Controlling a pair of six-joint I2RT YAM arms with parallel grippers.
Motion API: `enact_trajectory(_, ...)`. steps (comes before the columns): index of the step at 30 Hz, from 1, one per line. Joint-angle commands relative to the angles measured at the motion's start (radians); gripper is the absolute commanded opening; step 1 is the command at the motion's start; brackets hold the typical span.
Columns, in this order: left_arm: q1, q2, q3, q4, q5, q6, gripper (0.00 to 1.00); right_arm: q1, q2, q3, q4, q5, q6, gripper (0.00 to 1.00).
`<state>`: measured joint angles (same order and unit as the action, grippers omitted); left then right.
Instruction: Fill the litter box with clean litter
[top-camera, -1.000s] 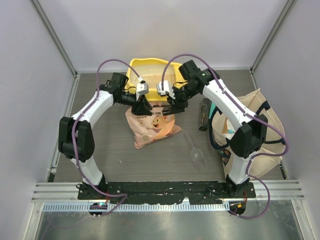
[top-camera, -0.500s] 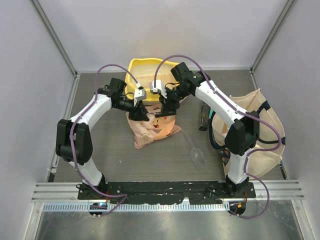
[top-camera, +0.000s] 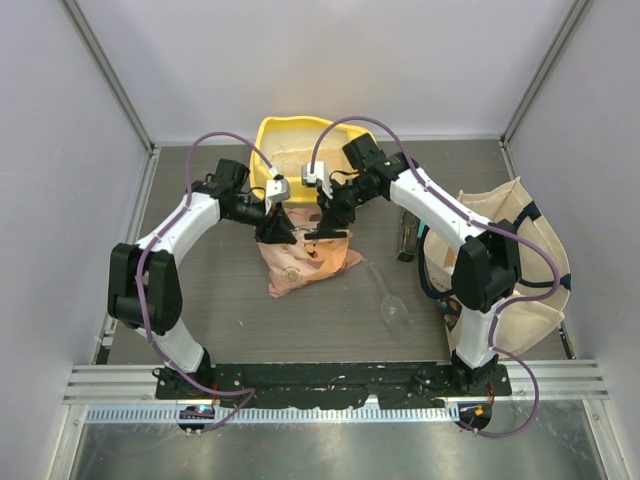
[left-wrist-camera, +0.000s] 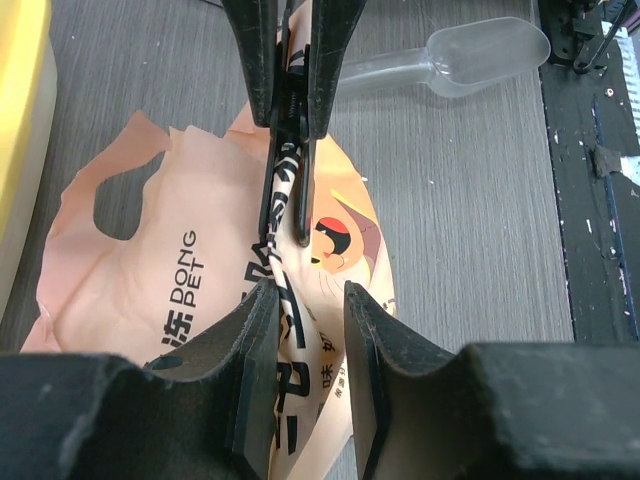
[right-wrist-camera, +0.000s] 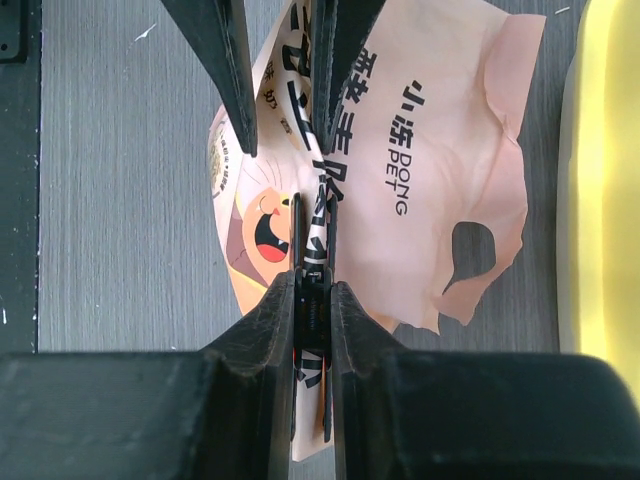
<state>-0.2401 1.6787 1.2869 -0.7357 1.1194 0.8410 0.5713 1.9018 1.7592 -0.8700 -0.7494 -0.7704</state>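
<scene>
The peach-orange bag of clean litter (top-camera: 305, 262) stands on the floor just in front of the yellow litter box (top-camera: 293, 150); the granules stay hidden inside the bag. My left gripper (top-camera: 277, 228) is partly open around the bag's raised top fold (left-wrist-camera: 290, 330), which fills the space between its fingers. Facing it, my right gripper (top-camera: 330, 225) is shut on a black clip (right-wrist-camera: 298, 225) that pinches the same fold. In both wrist views the bag (right-wrist-camera: 430, 150) spreads out below the fold, printed with dark characters and a cartoon face.
A clear plastic scoop (top-camera: 393, 305) lies on the floor to the right of the bag. A dark flat object (top-camera: 408, 230) lies beside a cream canvas tote (top-camera: 520, 250) at the right wall. The litter box's yellow rim (left-wrist-camera: 20, 150) is close to the bag.
Both grippers have come down and nearer onto the bag's top fold, and the right one has shifted left. The left jaws have narrowed a little.
</scene>
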Motion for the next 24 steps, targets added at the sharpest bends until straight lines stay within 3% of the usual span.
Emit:
enact_trajectory(1, 0.009, -0.028, 0.022, -0.010, 0.008, -0.019, 0.34, -0.011, -0.072, -0.093, 0.120, -0.008, 0.048, 0.01)
enact_trajectory(7, 0.013, -0.025, 0.034, -0.016, 0.003, -0.019, 0.36, -0.017, -0.084, -0.132, 0.187, 0.005, 0.105, 0.02)
enact_trajectory(14, 0.030, -0.048, 0.045, 0.009, 0.000, -0.052, 0.40, -0.045, -0.076, -0.078, 0.209, 0.035, 0.223, 0.42)
enact_trajectory(20, 0.061, -0.089, 0.037, 0.013, -0.001, -0.082, 0.40, -0.059, -0.101, -0.038, 0.235, 0.058, 0.301, 0.60)
enact_trajectory(24, 0.094, -0.131, 0.012, 0.056, -0.007, -0.192, 0.43, -0.071, -0.119, 0.022, 0.233, 0.102, 0.379, 0.67)
